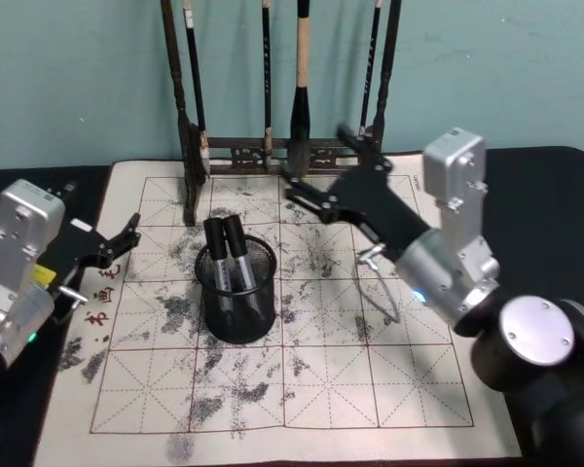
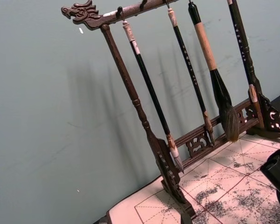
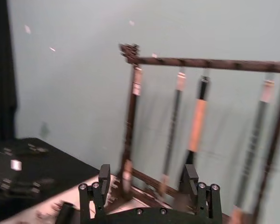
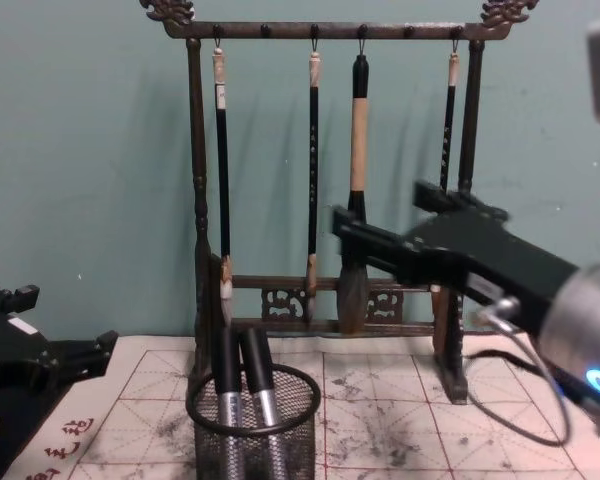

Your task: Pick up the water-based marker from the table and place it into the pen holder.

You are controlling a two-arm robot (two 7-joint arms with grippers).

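Starting at the 9 o'clock side of the head view, the left gripper (image 1: 124,240) hovers over the left edge of the calligraphy mat (image 1: 370,389), well apart from the pen holder; its black fingers are spread and grasp nothing. At the centre of the mat stands the pen holder (image 1: 237,304), a black wire-mesh cup, upright. Two water-based markers (image 1: 232,255) stand inside it, dark caps up and grey barrels below, leaning toward 11 o'clock. In the chest view the same markers (image 4: 245,375) rise above the holder's (image 4: 252,430) solid rim. At 12 o'clock from the holder stands the wooden brush rack (image 1: 263,151), with brushes (image 4: 358,180) hanging from its top bar. At 2 o'clock from the holder, the right gripper (image 1: 316,175) is raised above the mat with its jaws released and nothing between them; the right wrist view shows both fingers (image 3: 104,179) apart, pointing at the rack.
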